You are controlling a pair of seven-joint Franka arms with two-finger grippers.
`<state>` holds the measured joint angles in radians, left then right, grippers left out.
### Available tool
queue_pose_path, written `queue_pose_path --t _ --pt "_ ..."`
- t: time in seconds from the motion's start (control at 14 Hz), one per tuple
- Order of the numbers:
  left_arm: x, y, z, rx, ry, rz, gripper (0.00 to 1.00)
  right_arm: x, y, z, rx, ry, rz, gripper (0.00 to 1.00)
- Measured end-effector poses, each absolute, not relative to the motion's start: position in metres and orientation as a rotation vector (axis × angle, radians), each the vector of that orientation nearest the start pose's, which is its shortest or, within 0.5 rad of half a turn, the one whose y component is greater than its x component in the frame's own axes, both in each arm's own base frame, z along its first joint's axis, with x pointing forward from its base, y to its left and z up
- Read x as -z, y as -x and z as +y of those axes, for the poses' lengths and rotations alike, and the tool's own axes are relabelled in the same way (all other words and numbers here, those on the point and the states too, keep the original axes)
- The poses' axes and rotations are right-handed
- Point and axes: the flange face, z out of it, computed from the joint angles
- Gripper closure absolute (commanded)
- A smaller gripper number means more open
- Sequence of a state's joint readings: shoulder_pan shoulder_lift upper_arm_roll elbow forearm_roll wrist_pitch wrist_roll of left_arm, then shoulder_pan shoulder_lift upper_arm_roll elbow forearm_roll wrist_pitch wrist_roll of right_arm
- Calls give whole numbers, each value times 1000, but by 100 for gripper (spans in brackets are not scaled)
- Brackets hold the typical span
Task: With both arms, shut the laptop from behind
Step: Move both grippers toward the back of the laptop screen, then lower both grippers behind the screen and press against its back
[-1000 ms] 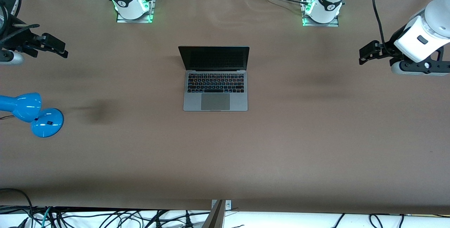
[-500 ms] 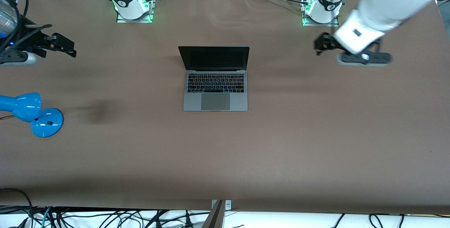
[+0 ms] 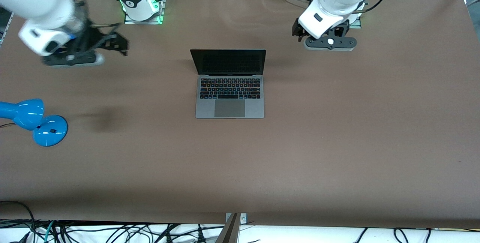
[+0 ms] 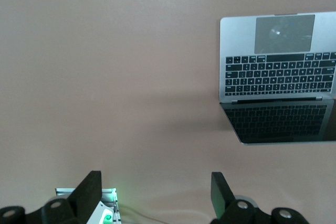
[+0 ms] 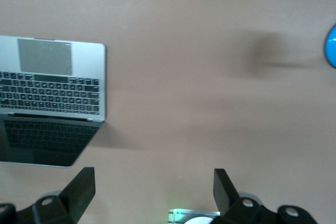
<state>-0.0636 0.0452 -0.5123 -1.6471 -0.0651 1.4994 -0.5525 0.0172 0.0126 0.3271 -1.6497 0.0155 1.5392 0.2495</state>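
The grey laptop [image 3: 229,85] lies open in the middle of the brown table, its black screen upright and facing the front camera. It also shows in the left wrist view [image 4: 278,77] and the right wrist view [image 5: 50,98]. My left gripper [image 3: 297,33] is open and empty, over the table near the left arm's base, toward that arm's end from the laptop's lid. My right gripper [image 3: 122,44] is open and empty, over the table near the right arm's base. In both wrist views the fingers [image 4: 89,190] [image 5: 81,184] stand wide apart over bare table.
A blue desk lamp [image 3: 35,121] lies at the right arm's end of the table, nearer the front camera than the laptop. The arm bases [image 3: 142,6] [image 3: 341,18] glow green along the table's back edge. Cables hang below the front edge.
Both arms have swung inward from the table's ends toward the laptop. The left gripper has come close to its base; the right gripper has moved over the table. The laptop has not moved.
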Motion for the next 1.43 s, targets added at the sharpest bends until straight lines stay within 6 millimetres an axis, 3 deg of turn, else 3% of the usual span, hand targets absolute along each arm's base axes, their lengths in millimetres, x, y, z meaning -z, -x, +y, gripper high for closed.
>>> queue_pose_path --t 0.14,0.21,0.29,0.43,0.64,0.86,1.07,1.21,1.43 --pt "-559 -453 -315 -326 3091 34 21 -571 -512 220 -187 3145 -182 0" --pt "-557 -447 -323 -332 3085 24 34 -565 -510 236 -183 3140 -187 0" --pt "-556 -440 -331 -345 3085 14 51 -558 -510 251 -176 3133 -191 1" --pt "-550 -431 -341 -382 3088 8 100 -543 -507 280 -177 3122 -197 3" --pt "-543 -416 -356 -413 3078 -33 100 -527 -498 314 -193 3117 -185 38" --pt "-526 -392 -382 -467 3083 -33 100 -509 -494 331 -243 3117 -203 70" --pt "-496 -375 -396 -573 3109 -48 100 -489 -487 351 -303 3124 -194 93" --pt "-480 -372 -397 -627 3119 -74 100 -474 -481 365 -347 3129 -200 100" --pt "-456 -374 -399 -633 3132 -96 100 -449 -472 383 -467 3081 -213 100"
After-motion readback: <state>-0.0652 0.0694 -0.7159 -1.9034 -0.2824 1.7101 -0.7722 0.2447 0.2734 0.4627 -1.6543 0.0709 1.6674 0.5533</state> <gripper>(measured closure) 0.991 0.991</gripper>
